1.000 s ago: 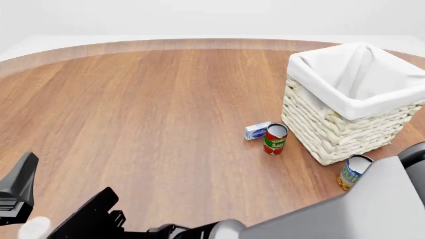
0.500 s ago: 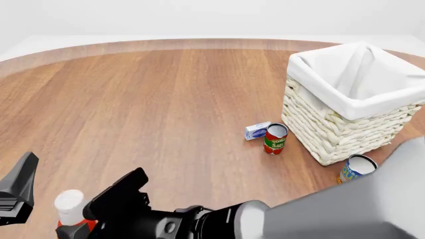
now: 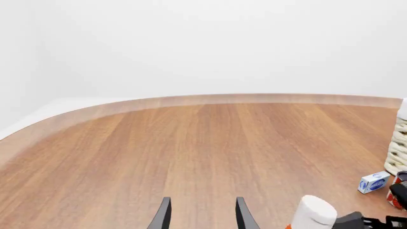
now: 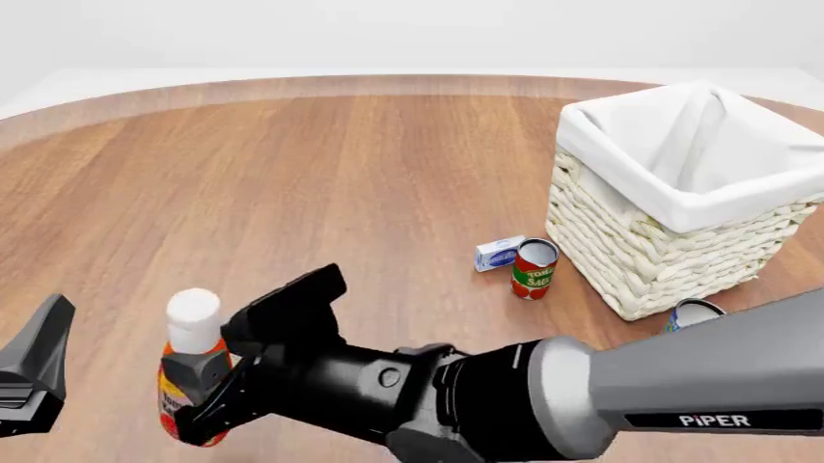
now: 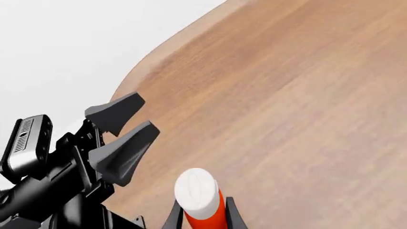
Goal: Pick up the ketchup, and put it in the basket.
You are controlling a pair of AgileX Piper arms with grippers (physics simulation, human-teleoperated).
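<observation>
Wood table [image 4: 322, 174], white bkgd. Ketchup [image 4: 191, 371] at 7 o'clock, upright, clamped in right gripper [image 4: 206, 400] for carrying. Basket [image 4: 682, 198] at 2 o'clock. Left gripper [image 3: 202, 214] spread, empty.

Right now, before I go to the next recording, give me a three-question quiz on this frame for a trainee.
1. True or false: the right gripper is closed around the ketchup.
2. Which thing stands nearest the basket? A) tomato sauce can B) ketchup C) left gripper
3. Fill in: the small white-and-blue box lies on the table, right beside the ____ can.

Key: 1 true, its fingers sit on either side of the bottle in the right wrist view. 2 A. 3 tomato sauce.
</observation>
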